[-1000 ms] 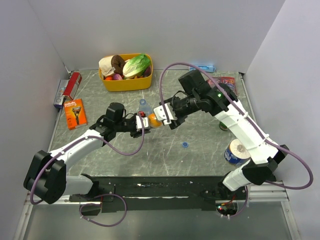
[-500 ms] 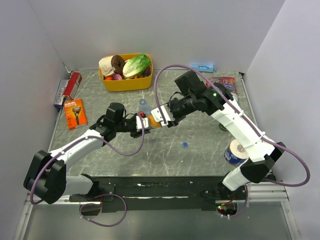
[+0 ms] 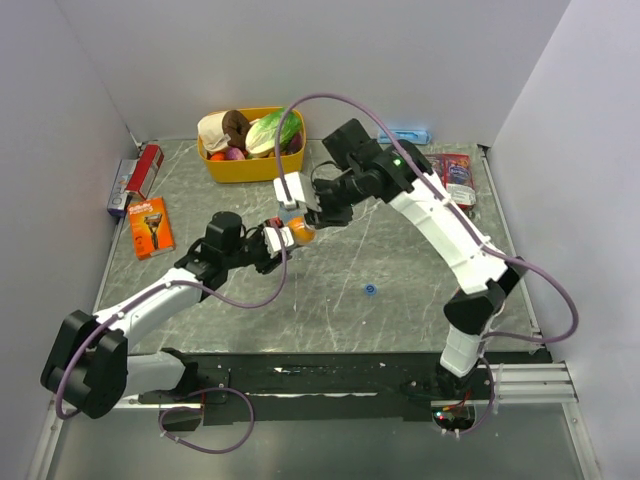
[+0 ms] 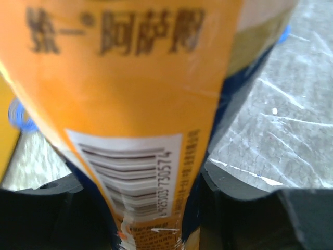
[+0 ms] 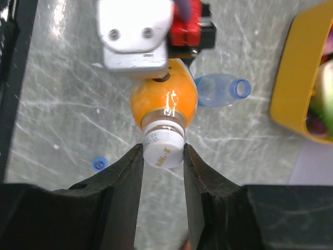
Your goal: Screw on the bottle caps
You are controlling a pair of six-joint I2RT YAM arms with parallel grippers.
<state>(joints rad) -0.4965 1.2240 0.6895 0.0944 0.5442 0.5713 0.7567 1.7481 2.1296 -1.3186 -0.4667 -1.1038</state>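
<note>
The left claw [image 3: 268, 240] is clamped around the labelled body of the orange bottle [image 4: 145, 78]. The right claw [image 5: 163, 156] is closed on the white cap [image 5: 163, 146] at the bottle's neck. The blue cap [image 3: 371, 290] lies on the counter [image 3: 400, 270], apart from the uncapped water bottle [image 5: 218, 89].

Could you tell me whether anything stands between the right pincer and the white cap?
Nothing visible does: the right pincer is shut directly on the white cap, which sits on the neck of the orange bottle.
</note>
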